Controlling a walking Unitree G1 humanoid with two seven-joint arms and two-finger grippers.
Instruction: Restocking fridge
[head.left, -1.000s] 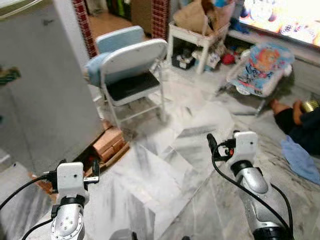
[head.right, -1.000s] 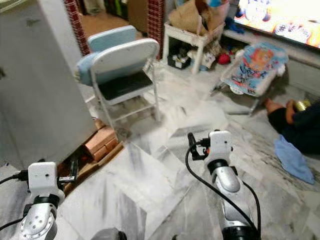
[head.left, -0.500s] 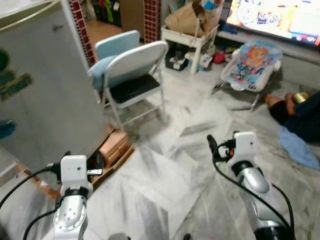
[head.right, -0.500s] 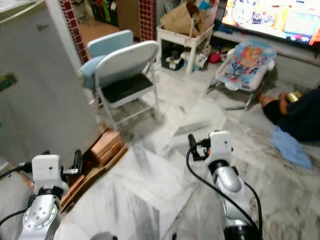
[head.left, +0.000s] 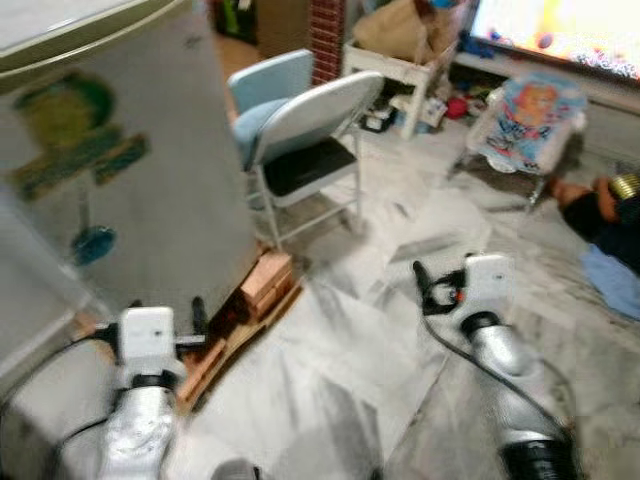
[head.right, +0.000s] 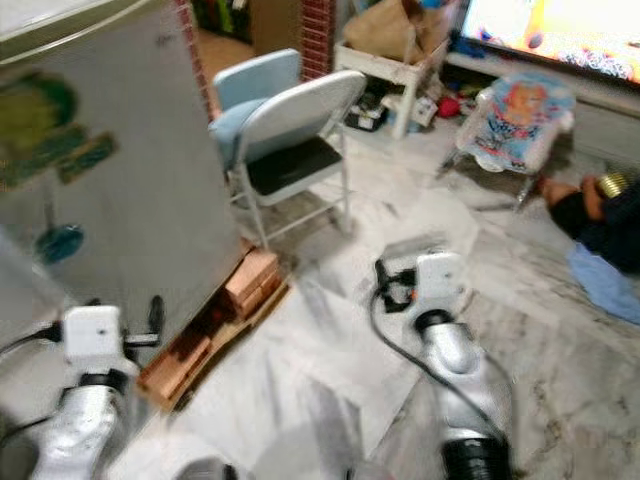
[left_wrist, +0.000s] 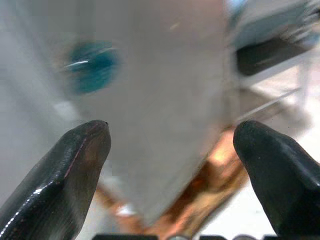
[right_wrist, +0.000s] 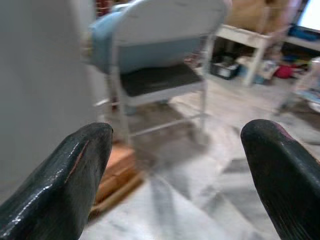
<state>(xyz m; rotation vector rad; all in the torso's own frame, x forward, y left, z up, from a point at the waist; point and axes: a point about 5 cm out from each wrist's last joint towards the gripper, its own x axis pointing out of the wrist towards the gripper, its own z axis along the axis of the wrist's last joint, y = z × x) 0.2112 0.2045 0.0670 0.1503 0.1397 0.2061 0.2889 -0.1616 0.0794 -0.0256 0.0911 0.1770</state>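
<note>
1. While the fridge (head.left: 120, 170) stands shut at the robot's left, nothing is in either gripper, so I judge the restocking barely begun: no food or drink to load can be made out, and the door is yet to be opened

2. The left gripper (left_wrist: 170, 165) is spread wide and empty, its fingers (left_wrist: 65, 170) framing the fridge's grey side, a blue-green magnet (left_wrist: 92, 65) and the wooden base (left_wrist: 210, 185) beneath

3. The right gripper (right_wrist: 180, 175) is equally wide apart and holds nothing; it looks toward a folding chair (right_wrist: 160, 55) on the marble floor (head.right: 330, 360)

4. The fridge is near the left arm, its lower corner just beside the left gripper in the head views, resting on bricks (head.left: 262, 280) and a wooden pallet

5. Its long axis runs upright, from the pallet to the pale green top edge (head.left: 90, 35). The face toward the robot carries a green sticker (head.left: 70, 130) and the magnet. Whether this is the door or a side wall I cannot tell through the blur, since no handle shows

6. What is left, as I judge it: face the door, open it, fetch the goods and shelve them

7. A person sits on the floor at far right, beside a blue cloth (head.left: 612, 282)
</note>
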